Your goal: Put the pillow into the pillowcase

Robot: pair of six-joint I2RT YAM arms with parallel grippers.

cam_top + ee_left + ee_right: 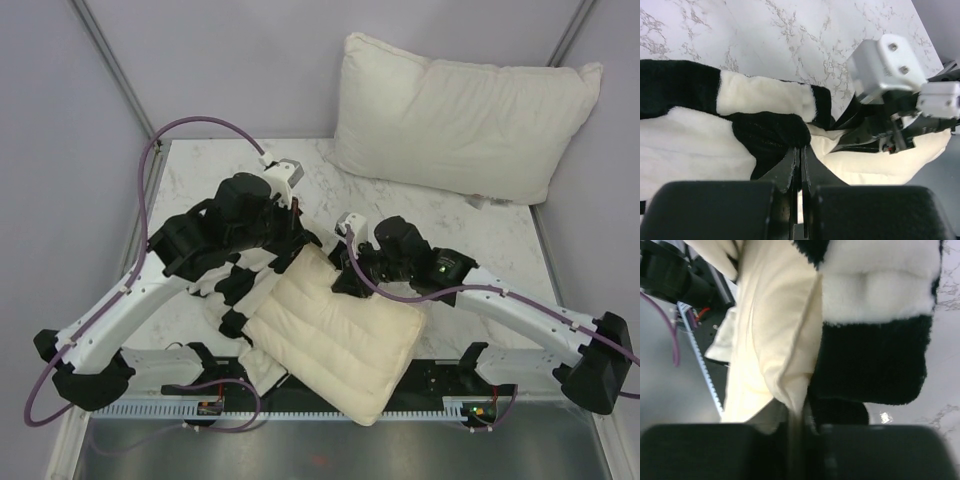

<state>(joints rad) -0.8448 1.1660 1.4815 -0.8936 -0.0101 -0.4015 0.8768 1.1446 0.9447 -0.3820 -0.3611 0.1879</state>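
The cream pillow [335, 335] lies tilted at the near middle of the table, its near corner over the front rail. The black-and-white checkered pillowcase [238, 292] lies bunched at its left, mostly under my left arm. My left gripper [303, 240] is shut on a black edge of the pillowcase [765, 132] at the pillow's far corner; its jaws [801, 152] are pressed together on the fabric. My right gripper [346, 272] is shut on a corner fold of the pillow [775, 340], right beside the pillowcase [875, 315]. The two grippers are close together.
A larger puffy white pillow [465, 115] leans at the back right corner of the marble table [200, 180]. Grey walls enclose the table. The black front rail [440, 375] runs along the near edge. My right gripper's white wrist [885, 65] shows in the left wrist view.
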